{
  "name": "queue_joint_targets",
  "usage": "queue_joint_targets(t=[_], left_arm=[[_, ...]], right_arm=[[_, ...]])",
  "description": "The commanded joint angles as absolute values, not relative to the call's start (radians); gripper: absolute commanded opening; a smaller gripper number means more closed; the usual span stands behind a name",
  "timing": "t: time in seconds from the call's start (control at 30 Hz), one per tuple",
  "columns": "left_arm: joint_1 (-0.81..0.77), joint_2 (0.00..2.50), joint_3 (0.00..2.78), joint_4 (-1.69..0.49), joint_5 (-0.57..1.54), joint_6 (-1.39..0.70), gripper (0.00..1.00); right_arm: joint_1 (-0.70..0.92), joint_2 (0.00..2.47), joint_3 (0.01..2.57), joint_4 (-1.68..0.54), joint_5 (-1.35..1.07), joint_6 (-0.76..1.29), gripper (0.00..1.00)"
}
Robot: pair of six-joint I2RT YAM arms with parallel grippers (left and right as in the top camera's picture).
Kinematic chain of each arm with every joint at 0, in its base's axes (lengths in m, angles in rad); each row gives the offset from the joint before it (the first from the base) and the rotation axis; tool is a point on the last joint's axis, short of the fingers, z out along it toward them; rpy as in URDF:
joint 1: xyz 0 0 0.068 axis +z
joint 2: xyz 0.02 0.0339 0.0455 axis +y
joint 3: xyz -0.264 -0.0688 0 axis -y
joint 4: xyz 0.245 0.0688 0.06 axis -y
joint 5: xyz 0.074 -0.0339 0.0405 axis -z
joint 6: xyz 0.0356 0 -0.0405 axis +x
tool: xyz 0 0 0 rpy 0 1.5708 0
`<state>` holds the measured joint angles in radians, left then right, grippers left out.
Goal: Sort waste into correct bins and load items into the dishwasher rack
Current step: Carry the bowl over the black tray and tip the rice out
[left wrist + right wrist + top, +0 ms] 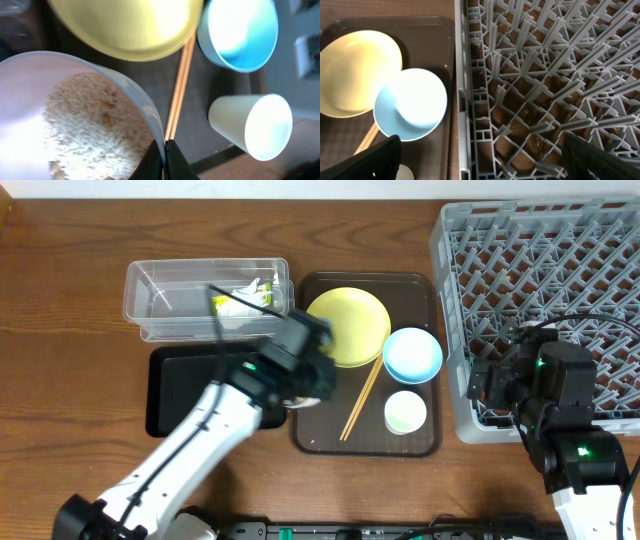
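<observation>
Wrapper (245, 293) is in the clear tub (150, 280) by the far edge: done. Your left gripper (164, 152) is clamped on the white bowl (30, 100) rim, middle of the worktop (60, 270), rice (95, 125) undumped. Right gripper (487, 385) apart, empty, over the rack (560, 240) at the right edge. Nothing racked; plate (350, 325), blue bowl (413, 353), cup (406, 412) pending.

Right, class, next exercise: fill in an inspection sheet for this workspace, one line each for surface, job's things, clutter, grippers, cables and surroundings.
Surface: brown wooden table.
Job's things: crumpled green-and-white wrapper inside clear plastic tub; shallow black tray beside it; white bowl holding rice grains; round yellow plate, light blue bowl and pale cup on dark brown serving tray; grey plastic dishwasher rack at right.
Clutter: wooden chopsticks on the serving tray.
Grippers: left gripper shut on the white bowl's rim; right gripper open over the rack's edge.
Cables: black cable looping over the rack.
Surroundings: black and metal equipment along the table's near edge.
</observation>
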<state>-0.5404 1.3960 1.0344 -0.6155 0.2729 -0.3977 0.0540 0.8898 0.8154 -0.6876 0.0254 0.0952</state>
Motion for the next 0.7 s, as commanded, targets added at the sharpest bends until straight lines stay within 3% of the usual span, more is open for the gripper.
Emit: queue_joint_targets(t=[0.0, 0.37, 0.67], left_arm=[[-0.397, 1.386, 1.061, -0.628, 0.527, -0.277, 0.06], [0.073, 1.489, 0.978, -0.628, 1.299, -0.021, 0.06], [0.276, 1.630, 0.907, -0.628, 1.549, -0.016, 0.06]], right_arm=[[0.066, 0.888, 0.834, -0.692, 0.021, 0.100, 0.99], [0.066, 0.888, 0.834, -0.692, 0.021, 0.100, 0.99], [0.066, 0.888, 0.834, -0.692, 0.021, 0.100, 0.99]])
